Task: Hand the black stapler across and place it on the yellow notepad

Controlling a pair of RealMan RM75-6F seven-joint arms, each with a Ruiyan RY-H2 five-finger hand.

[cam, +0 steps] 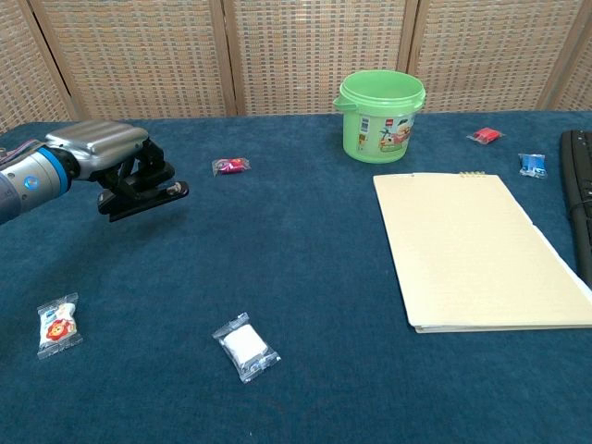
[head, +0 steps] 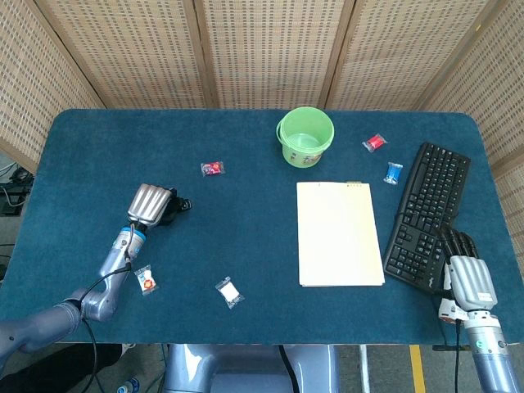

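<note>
A light green plastic bucket (head: 305,137) stood upright toward the far side of the blue cloth-covered table (head: 246,254). A black computer keyboard (head: 427,214) lay slanted at the right edge. Small wrapped sweets, apparently, were scattered about: a pink one (head: 212,169), a red one (head: 374,142), a blue one (head: 394,173), a white one (cam: 245,347), and a white-and-orange one (cam: 57,326).

Black stapler (cam: 143,192), yellow notepad (head: 339,233), green bucket (head: 305,137)
</note>
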